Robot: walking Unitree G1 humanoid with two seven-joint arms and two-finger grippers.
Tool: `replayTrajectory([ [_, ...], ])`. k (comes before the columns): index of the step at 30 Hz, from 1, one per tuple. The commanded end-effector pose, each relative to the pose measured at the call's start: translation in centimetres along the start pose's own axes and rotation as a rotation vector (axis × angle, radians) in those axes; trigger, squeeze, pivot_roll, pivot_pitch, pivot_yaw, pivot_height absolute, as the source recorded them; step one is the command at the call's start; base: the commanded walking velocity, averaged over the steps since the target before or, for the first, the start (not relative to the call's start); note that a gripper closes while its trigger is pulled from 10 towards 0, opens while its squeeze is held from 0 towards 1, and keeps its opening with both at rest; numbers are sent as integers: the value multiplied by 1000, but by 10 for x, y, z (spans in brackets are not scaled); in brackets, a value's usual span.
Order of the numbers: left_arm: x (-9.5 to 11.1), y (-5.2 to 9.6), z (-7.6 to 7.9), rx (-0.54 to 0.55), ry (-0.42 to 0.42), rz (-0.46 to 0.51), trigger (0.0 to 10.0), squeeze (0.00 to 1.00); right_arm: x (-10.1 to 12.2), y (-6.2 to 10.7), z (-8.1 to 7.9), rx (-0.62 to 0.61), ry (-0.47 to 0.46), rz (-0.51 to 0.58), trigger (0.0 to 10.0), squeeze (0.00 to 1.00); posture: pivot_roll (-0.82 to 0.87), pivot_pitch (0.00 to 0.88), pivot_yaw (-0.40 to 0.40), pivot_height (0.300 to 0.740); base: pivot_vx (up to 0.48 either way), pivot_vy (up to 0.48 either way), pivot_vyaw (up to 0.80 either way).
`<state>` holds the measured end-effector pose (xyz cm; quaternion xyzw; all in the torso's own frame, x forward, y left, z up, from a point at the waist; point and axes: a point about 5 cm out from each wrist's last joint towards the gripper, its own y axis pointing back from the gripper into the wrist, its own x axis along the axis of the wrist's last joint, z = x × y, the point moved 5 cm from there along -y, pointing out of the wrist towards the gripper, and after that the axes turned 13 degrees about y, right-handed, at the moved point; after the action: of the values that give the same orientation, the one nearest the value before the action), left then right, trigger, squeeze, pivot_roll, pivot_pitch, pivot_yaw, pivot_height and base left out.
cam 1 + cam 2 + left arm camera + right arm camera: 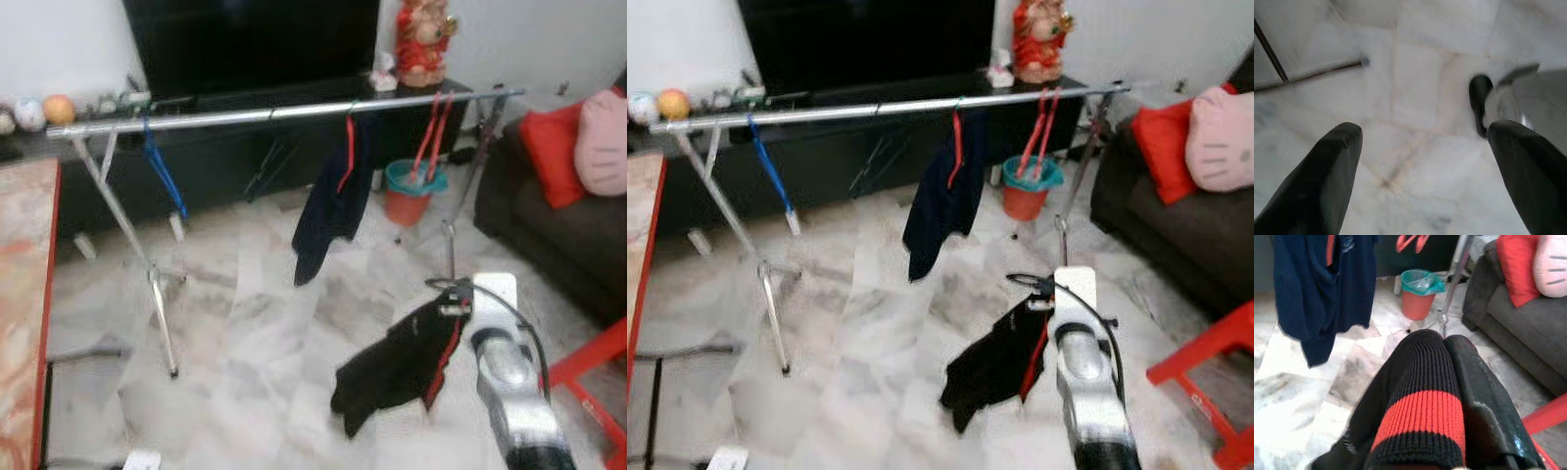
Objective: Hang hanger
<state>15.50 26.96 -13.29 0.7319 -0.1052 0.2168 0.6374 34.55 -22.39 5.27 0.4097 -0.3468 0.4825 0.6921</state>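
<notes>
Right tool (1449,382), fingers closed on a black ribbed-knit garment with a red stripe (402,364), holds it over pale veined marble floor (245,333), below and in front of the silver tubular clothes rail (274,115). Navy garment (333,201) hangs from the rail on a red hanger (348,147). Left tool (1420,161), fingers apart, points at bare floor.

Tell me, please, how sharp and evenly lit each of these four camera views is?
Left eye view: soft throughout, the rail and the dark garment on it hazy. Right eye view: equally soft, floor tiles washed pale. Left wrist view: the left gripper has blurred open fingers over bright marble. Right wrist view: sharpest; the right gripper is shut on a black and red garment, floor overexposed at one side.
</notes>
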Motion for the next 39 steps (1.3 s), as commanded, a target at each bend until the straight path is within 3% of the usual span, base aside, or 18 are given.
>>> replayTrajectory([
  [1,-3,0,-3,8,5,-16,10000,0,13,-3,4,-13,-2,44,10000,0,23,0,1,740,0,-424,0],
  [15,-4,1,-5,12,9,-13,10000,0,3,-1,-8,18,-5,14,10000,0,22,0,5,740,0,-298,0],
  [22,-4,1,-2,5,24,-6,10000,0,-85,11,-7,39,26,-255,10000,0,30,0,-5,740,0,0,0],
  [25,-3,1,-2,7,25,3,10000,0,-103,18,-9,48,8,-314,10000,0,33,0,-9,740,0,0,0],
  [31,1,1,-2,7,91,46,10000,0,-117,24,-12,52,2,-349,10000,0,54,0,-16,740,0,0,0],
  [39,-1,1,-3,12,93,38,10000,0,-121,26,-18,71,8,-355,10000,0,50,0,-17,740,0,0,0],
])
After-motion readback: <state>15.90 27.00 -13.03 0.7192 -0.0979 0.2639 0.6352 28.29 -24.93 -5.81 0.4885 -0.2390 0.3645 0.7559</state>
